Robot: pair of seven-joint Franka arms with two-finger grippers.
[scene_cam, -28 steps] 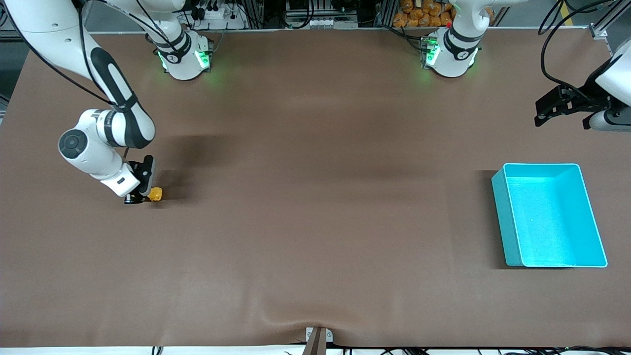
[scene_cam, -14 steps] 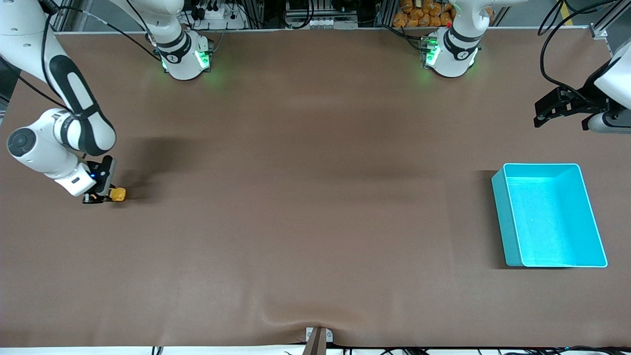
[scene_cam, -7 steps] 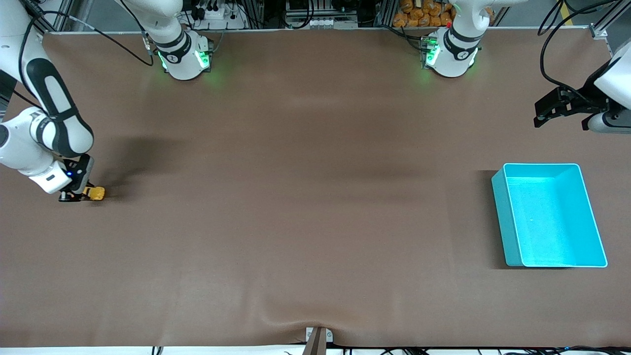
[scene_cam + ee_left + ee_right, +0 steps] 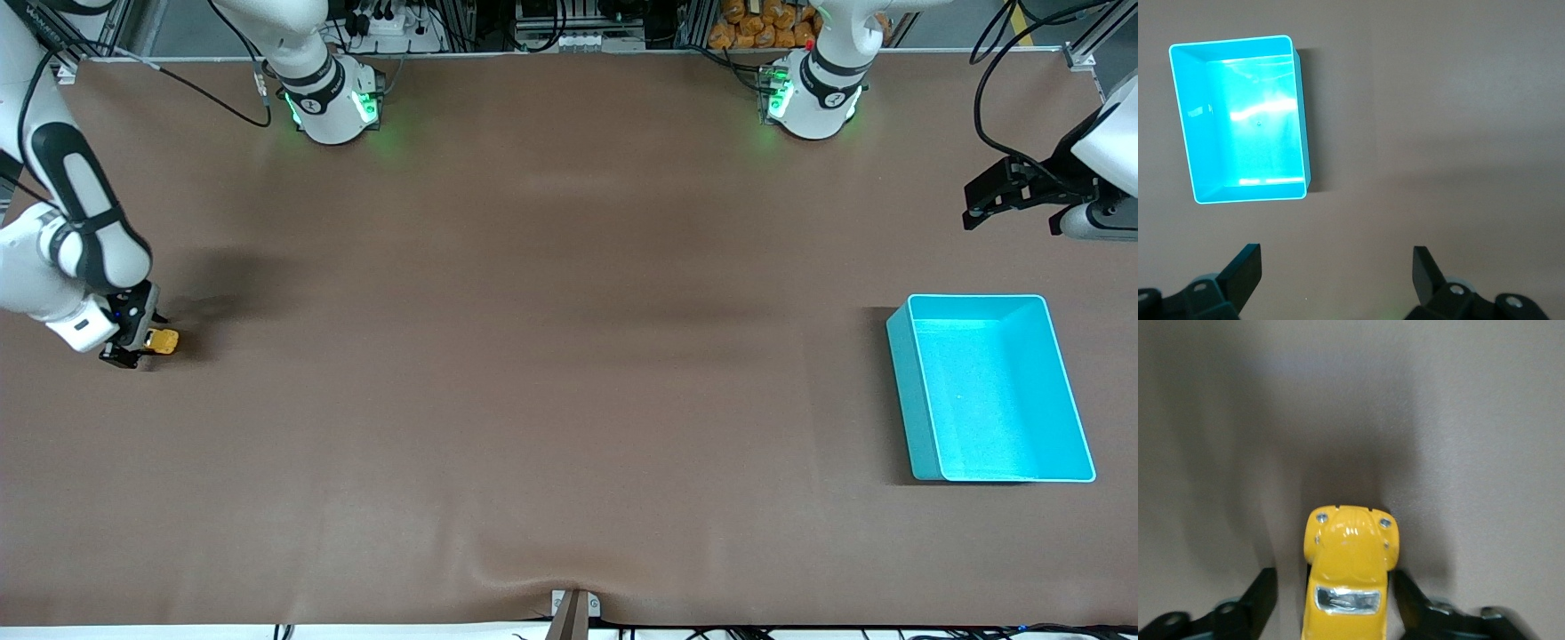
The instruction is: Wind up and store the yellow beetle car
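Right wrist view: right gripper (image 4: pixel 1331 603) has its fingers (image 4: pixel 1258 597) apart on either side of the car (image 4: pixel 1350 577), not pinching; likely letting it run toward the bin (image 4: pixel 916 391). Car sits on the tabletop (image 4: pixel 533 356) near the right arm's edge. Left gripper (image 4: pixel 1336 273) waits spread wide over bare tabletop beside the bin.

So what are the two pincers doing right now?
Left pincer: open, empty, over bare table beside the turquoise bin.
Right pincer: open, fingers clear of the yellow beetle car between them.
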